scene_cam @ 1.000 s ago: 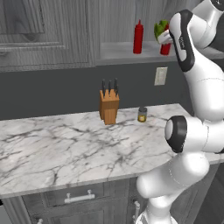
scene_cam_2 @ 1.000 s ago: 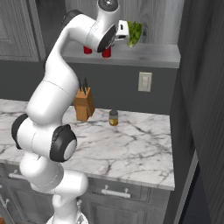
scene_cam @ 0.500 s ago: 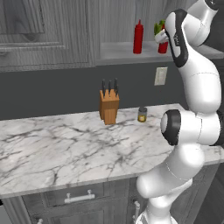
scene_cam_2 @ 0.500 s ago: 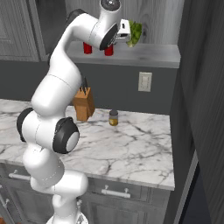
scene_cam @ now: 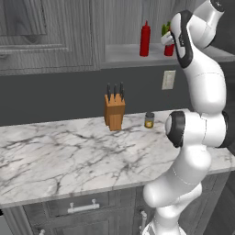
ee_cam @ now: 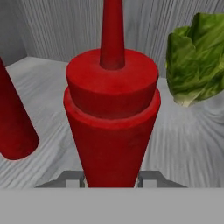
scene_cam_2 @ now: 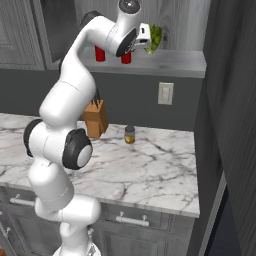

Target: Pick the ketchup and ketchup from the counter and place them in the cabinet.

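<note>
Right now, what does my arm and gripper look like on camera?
The arm is glossy white, built of rounded segments with dark grey joint caps and a black band near the wrist. No cables show. The gripper appears as pale grey finger pieces low in the hand view.

1. You can see a wooden knife block [scene_cam: 114, 112] standing upright near the back wall, with three dark handles sticking up from its top.
2. Just to its right, look for a small yellow-brown jar [scene_cam: 149, 120] with a dark lid; it stands apart from the block, not touching it.
3. On the dark wall above the jar you will find a pale wall outlet plate [scene_cam: 168, 80].
4. Up high, you can make out a leafy green lettuce [ee_cam: 197, 59]; in the hand view it sits at the right, in front of a grey wood-grain back panel.
5. Below, note the silver drawer handle [scene_cam: 83, 207] on a dark grey drawer front.
</note>
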You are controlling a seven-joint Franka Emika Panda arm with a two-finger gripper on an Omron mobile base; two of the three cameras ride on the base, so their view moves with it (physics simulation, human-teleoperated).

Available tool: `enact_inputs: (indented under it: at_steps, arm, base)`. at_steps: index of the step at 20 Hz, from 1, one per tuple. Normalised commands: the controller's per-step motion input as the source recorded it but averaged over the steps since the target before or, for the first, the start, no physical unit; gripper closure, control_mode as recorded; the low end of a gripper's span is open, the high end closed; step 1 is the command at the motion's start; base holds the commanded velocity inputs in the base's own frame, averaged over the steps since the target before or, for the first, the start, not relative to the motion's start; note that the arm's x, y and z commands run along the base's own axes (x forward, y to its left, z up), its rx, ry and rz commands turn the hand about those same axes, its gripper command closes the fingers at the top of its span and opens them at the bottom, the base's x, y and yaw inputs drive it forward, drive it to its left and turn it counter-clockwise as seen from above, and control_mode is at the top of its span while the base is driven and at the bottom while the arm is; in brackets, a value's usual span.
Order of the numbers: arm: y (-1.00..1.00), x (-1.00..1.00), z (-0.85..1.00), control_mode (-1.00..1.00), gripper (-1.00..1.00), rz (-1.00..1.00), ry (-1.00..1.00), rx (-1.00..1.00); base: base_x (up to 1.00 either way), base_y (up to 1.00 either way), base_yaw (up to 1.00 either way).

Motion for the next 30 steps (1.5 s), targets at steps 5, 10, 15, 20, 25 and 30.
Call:
enact_inputs:
  at_steps: [5, 10, 15, 20, 25, 30]
  arm:
    - [0.00, 0.21, -0.07, -1.00, -1.00, 0.00, 0.00, 0.00]
    - [-0.02, 0.18, -0.07, -1.00, -1.00, 0.00, 0.00, 0.00]
    - [-0.03, 0.02, -0.02, -1.00, -1.00, 0.00, 0.00, 0.00]
    - [-0.01, -0.17, 0.00, -1.00, -1.00, 0.00, -0.01, 0.00]
    - [0.00, -0.57, 0.00, -1.00, -1.00, 0.00, -0.05, 0.00]
    - [0.00, -0.93, 0.00, -1.00, -1.00, 0.00, -0.09, 0.00]
  base:
    - [0.00, 0.00, 0.00]
    - [0.00, 0.00, 0.00]
    - [0.00, 0.00, 0.00]
    - [0.00, 0.00, 0.00]
    - [0.00, 0.00, 0.00]
    - [0.00, 0.00, 0.00]
